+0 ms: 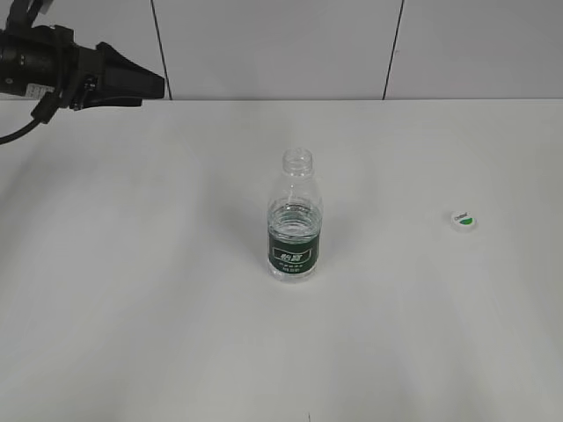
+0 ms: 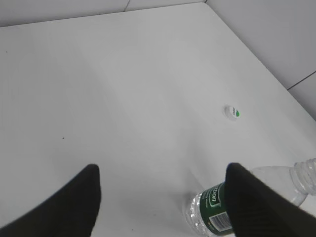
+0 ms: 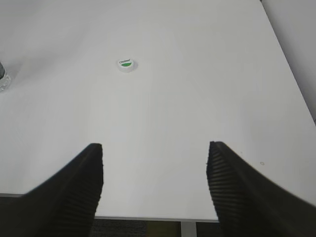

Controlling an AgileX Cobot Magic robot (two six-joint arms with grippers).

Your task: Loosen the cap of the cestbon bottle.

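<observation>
The cestbon bottle (image 1: 295, 224) stands upright mid-table, clear with a dark green label, and its neck is bare. The cap (image 1: 463, 219), white with a green mark, lies flat on the table well to the bottle's right. My left gripper (image 1: 158, 84) hangs at the far left, high and away from the bottle. In the left wrist view that gripper (image 2: 163, 170) is open and empty, with the bottle (image 2: 213, 213) partly behind its right finger and the cap (image 2: 232, 112) beyond. My right gripper (image 3: 155, 148) is open and empty over the table's near edge, the cap (image 3: 126, 64) ahead of it.
The white table (image 1: 132, 290) carries only the bottle and the cap. A pale tiled wall (image 1: 281, 44) runs along its back edge. The table's front edge (image 3: 158, 217) shows below the right gripper's fingers, and a sliver of the bottle (image 3: 2, 76) at that view's left border.
</observation>
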